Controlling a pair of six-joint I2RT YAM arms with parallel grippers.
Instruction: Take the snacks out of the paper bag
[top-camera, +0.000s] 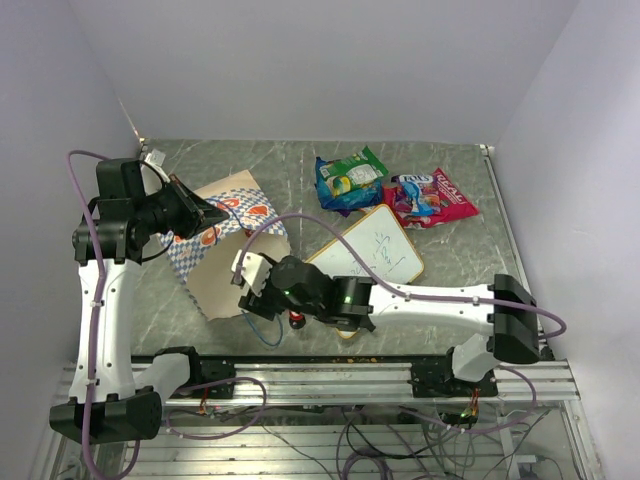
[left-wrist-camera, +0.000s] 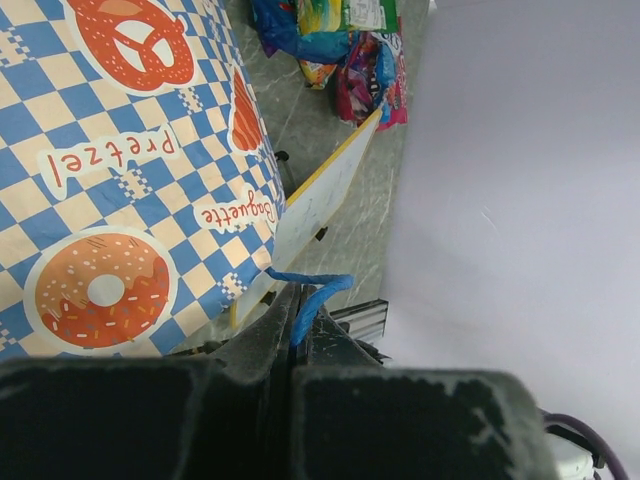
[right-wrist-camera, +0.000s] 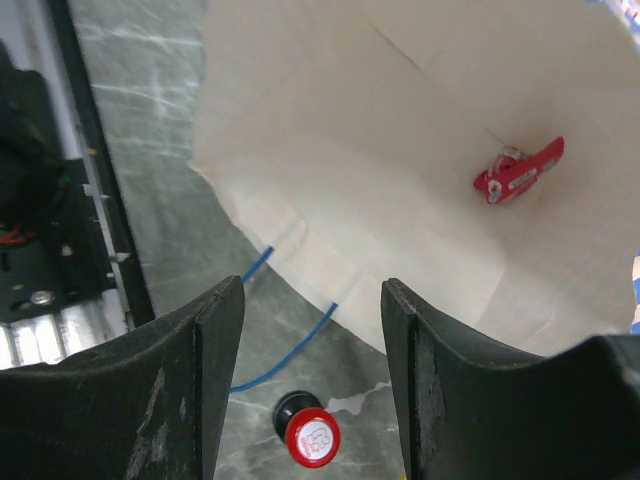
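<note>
The cream paper bag (top-camera: 228, 262) with its blue-and-white checkered band (left-wrist-camera: 130, 180) lies on its side, mouth toward the near edge. My left gripper (top-camera: 212, 214) is shut on its upper blue cord handle (left-wrist-camera: 325, 283) and holds that edge up. My right gripper (right-wrist-camera: 312, 370) is open and empty just outside the mouth (top-camera: 252, 284). One small red snack packet (right-wrist-camera: 518, 170) lies deep inside the bag (right-wrist-camera: 400, 150). At least four snacks lie on the table at the back: green (top-camera: 350, 176), blue, blue with orange (top-camera: 409, 190) and red-pink (top-camera: 445, 202); they also show in the left wrist view (left-wrist-camera: 340, 40).
A wood-framed whiteboard (top-camera: 375, 250) lies right of the bag, under my right arm. A small red-topped black knob (right-wrist-camera: 312, 437) stands on the table below my right gripper, beside the bag's lower blue handle (right-wrist-camera: 290, 340). The metal base rail (top-camera: 330, 375) runs along the near edge.
</note>
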